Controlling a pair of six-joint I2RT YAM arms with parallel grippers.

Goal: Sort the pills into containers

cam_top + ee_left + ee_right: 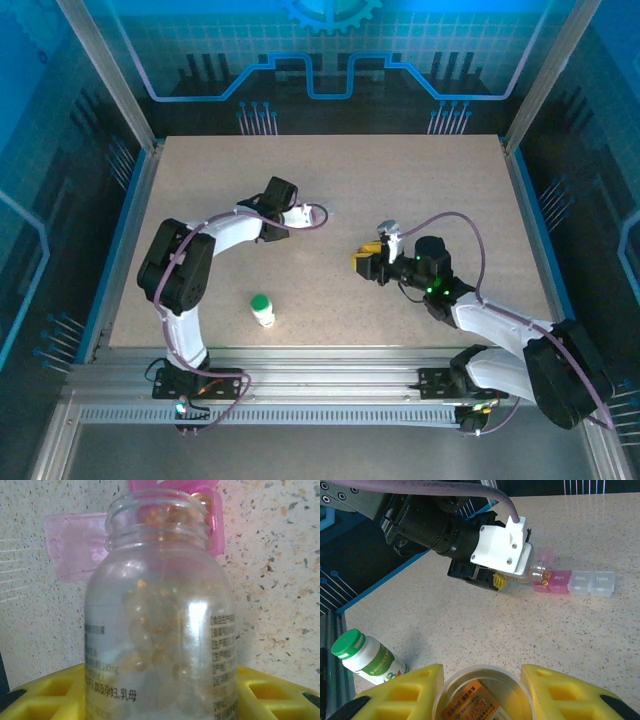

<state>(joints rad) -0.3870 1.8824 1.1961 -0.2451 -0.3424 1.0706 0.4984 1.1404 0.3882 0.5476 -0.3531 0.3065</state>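
My left gripper [160,697] is shut on a clear bottle [160,605] with printed text, lying tipped over. Amber pills [150,630] fill it, and some sit at its open mouth [167,512], which rests over a pink compartment of the pill organizer [75,545]. From the right wrist, the bottle [538,571] pokes out of the left gripper [506,579] toward the organizer strip [592,582]. My right gripper [479,682] is shut on a round translucent container [480,695] with an orange label. A white bottle with green cap [262,310] stands near the front edge.
The organizer strip has pink cells [557,582] by the bottle mouth and clear cells farther right. The left arm [230,232] stretches over the table's middle. The right gripper [368,262] hovers right of centre. Metal rails [320,385] border the near edge.
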